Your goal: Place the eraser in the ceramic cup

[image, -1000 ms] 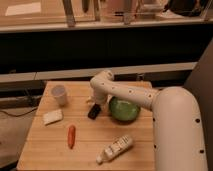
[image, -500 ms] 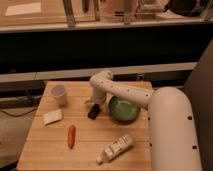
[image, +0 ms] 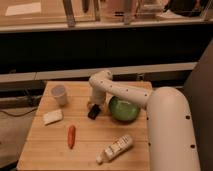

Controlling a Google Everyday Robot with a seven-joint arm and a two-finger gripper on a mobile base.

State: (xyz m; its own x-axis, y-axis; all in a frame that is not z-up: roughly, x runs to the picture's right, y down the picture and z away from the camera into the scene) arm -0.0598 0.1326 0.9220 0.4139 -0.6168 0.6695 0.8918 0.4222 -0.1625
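Observation:
The eraser (image: 93,112) is a small black block lying on the wooden table (image: 45,145), just left of the green bowl. The ceramic cup (image: 59,94) is off-white and stands upright at the table's far left. My gripper (image: 94,105) hangs at the end of the white arm (image: 125,95), right above the eraser and touching or nearly touching it. The cup is well to the left of the gripper.
A green bowl (image: 123,109) sits right of the eraser under the arm. A pale flat block (image: 52,117) lies at the left, an orange carrot (image: 71,136) in front of it, and a white tube or bottle (image: 116,148) lies near the front edge.
The arm has shifted slightly; the gripper stays over the eraser. Nothing on the table has moved.

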